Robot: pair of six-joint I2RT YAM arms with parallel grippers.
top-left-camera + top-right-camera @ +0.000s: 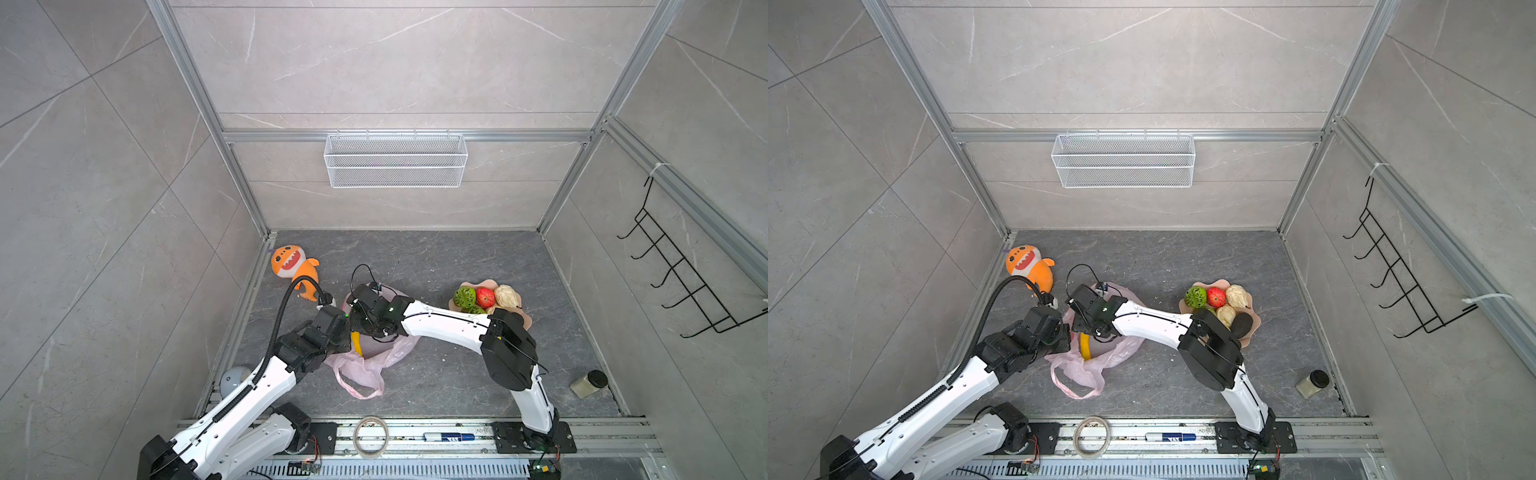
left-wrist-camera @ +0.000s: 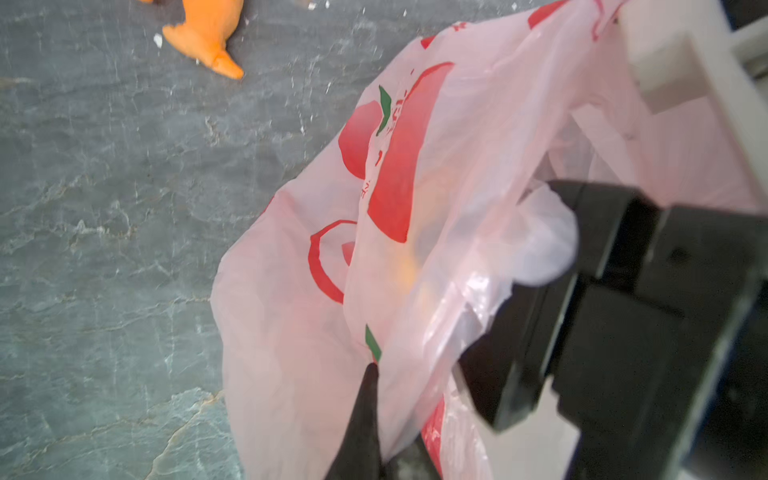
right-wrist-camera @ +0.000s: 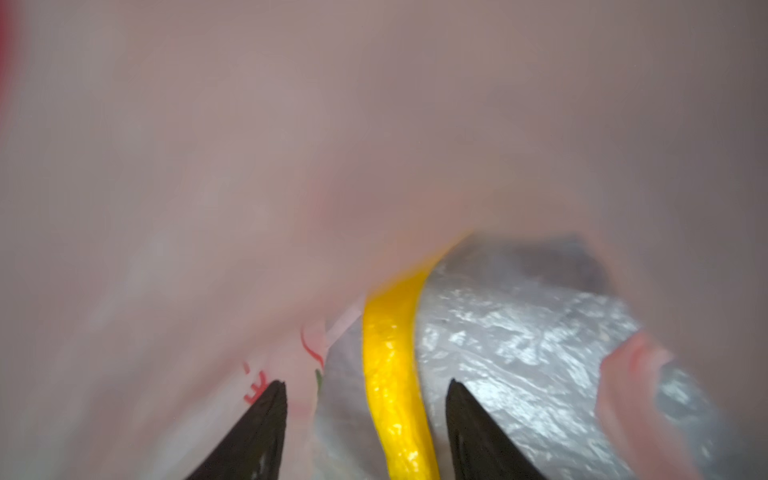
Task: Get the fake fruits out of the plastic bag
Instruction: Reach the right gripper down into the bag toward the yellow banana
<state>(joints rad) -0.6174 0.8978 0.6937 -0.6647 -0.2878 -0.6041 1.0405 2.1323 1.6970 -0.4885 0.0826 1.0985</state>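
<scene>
The pink plastic bag [image 1: 374,361] [image 1: 1088,365] lies at the table's left-middle, its mouth held up. My left gripper [image 2: 370,382] is shut on the bag's edge [image 2: 415,291]. My right gripper [image 3: 368,388] is inside the bag, open, its two black fingers straddling a yellow banana [image 3: 390,374] with gaps on both sides. Both top views show the banana [image 1: 357,343] [image 1: 1085,347] through the bag's mouth. In the peach bowl [image 1: 525,322] at the right lie other fake fruits: a green bumpy ball [image 1: 464,296], a red apple [image 1: 485,297], cream lumpy pieces [image 1: 507,296] and a dark avocado [image 1: 1241,323].
An orange plush shark [image 1: 291,266] lies at the back left. A small jar [image 1: 588,383] stands near the right front corner. A tape roll [image 1: 371,436] and a marker [image 1: 449,437] rest on the front rail. A wire basket [image 1: 395,160] hangs on the back wall.
</scene>
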